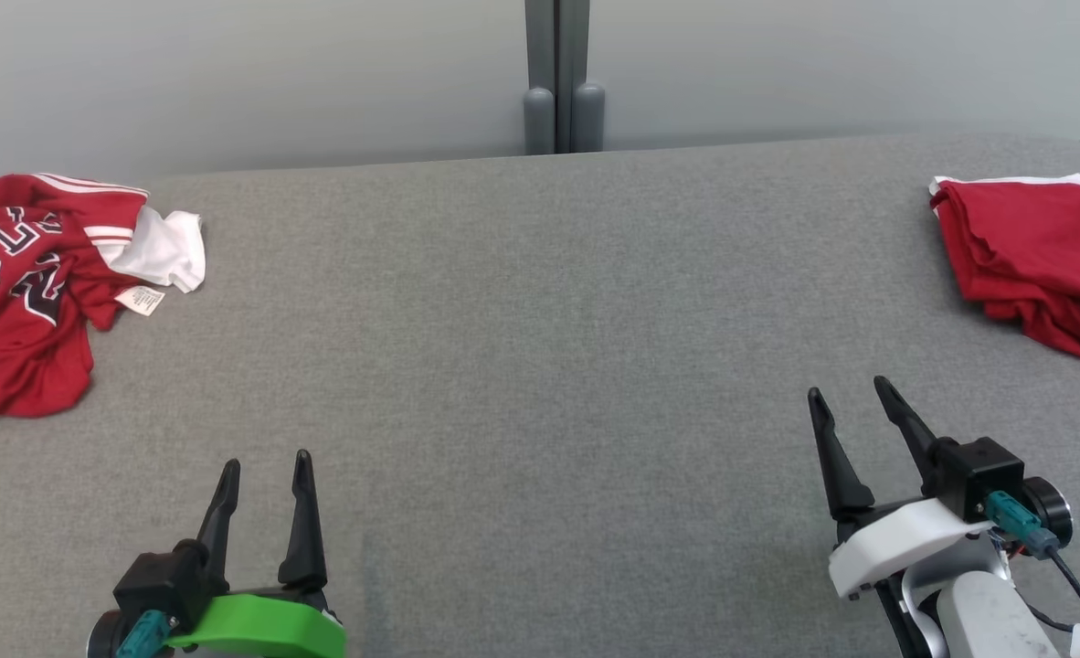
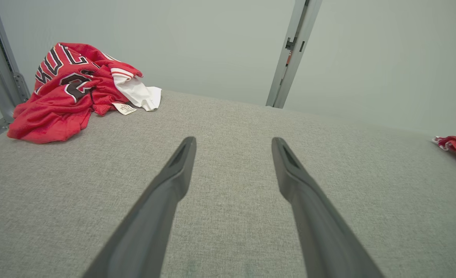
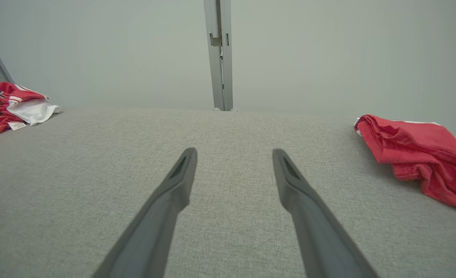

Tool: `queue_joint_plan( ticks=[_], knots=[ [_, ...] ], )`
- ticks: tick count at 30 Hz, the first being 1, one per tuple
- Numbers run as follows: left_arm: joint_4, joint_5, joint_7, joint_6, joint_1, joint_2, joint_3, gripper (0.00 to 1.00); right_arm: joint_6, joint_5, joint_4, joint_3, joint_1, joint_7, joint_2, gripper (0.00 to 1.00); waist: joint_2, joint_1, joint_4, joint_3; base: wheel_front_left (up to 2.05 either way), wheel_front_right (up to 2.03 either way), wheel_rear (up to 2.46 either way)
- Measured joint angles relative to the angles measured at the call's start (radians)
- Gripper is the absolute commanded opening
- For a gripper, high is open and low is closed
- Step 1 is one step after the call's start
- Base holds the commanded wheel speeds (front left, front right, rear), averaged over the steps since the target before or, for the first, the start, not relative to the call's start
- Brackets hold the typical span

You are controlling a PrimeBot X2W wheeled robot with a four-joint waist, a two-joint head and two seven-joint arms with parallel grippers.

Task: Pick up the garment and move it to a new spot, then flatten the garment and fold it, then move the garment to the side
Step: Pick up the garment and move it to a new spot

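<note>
Both tools open, nothing held: left tool (image 1: 266, 457) and right tool (image 1: 847, 386) hover over the near edge of the grey fabric-covered counter (image 1: 540, 320). Crumpled red mesh jersey with black-and-white lettering (image 1: 24, 292) lies at far left corner. Folded red garment with white trim (image 1: 1038, 256) sits far right, well apart.

Crumpled red jersey (image 1: 24, 302) lies left, folded garment (image 1: 1038, 260) right.
</note>
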Motion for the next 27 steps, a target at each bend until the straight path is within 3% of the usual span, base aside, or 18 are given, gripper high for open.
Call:
queue_joint_plan(
  ticks=[16,27],
  knots=[
    [-0.004,-0.009,0.000,0.005,0.006,-0.001,-0.018,1.00,0.000,0.023,-0.006,-0.002,0.024,0.000,0.000,1.00,0.0000,0.0000,-0.001,-0.011,0.00,0.00,0.00],
    [-0.007,-0.009,0.000,0.015,-0.002,-0.002,-0.022,1.00,0.000,0.023,-0.016,-0.008,0.031,0.000,0.000,1.00,0.0000,0.0000,0.112,-0.007,0.00,0.00,0.00]
  ],
)
